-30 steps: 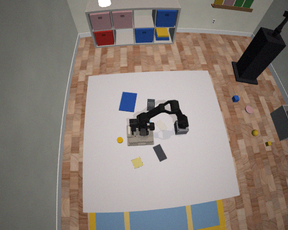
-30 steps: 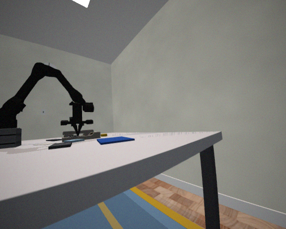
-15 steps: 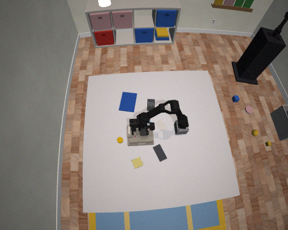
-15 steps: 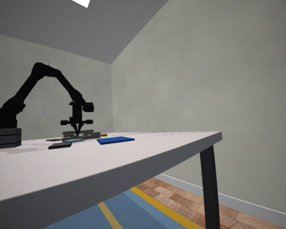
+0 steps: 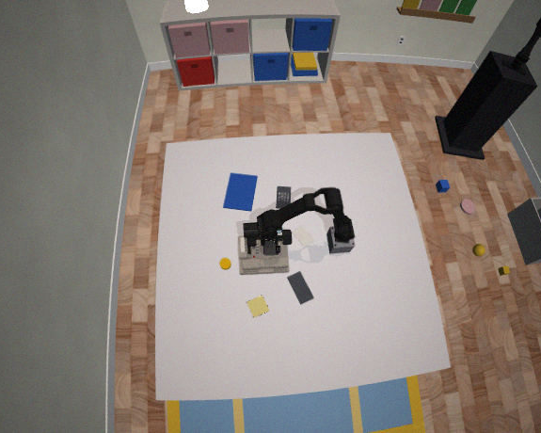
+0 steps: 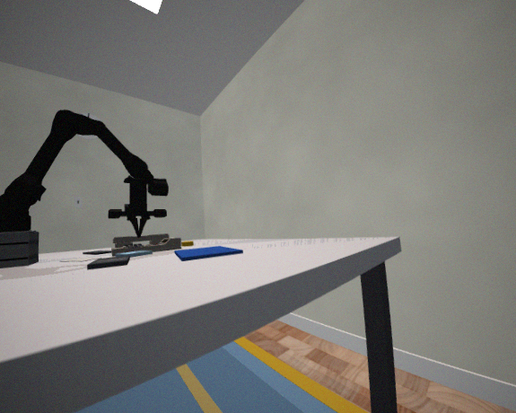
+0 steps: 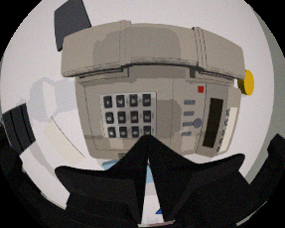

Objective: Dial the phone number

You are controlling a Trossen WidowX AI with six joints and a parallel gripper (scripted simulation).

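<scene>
The beige desk phone (image 5: 263, 258) sits near the middle of the white table, its handset (image 7: 151, 45) lying in the cradle. Its dark keypad (image 7: 128, 117) shows in the wrist view, with a red light (image 7: 201, 89) and a small display to its right. My gripper (image 7: 146, 139) (image 6: 146, 243) is shut and empty, pointing straight down over the lower right of the keypad; from the side its tip (image 6: 138, 233) stands just above the phone.
A blue pad (image 5: 240, 191), a small dark keypad device (image 5: 283, 196), a dark grey slab (image 5: 300, 287), a yellow disc (image 5: 225, 263) and a pale card (image 5: 304, 235) lie around the phone. My arm's base (image 5: 341, 240) stands to the right.
</scene>
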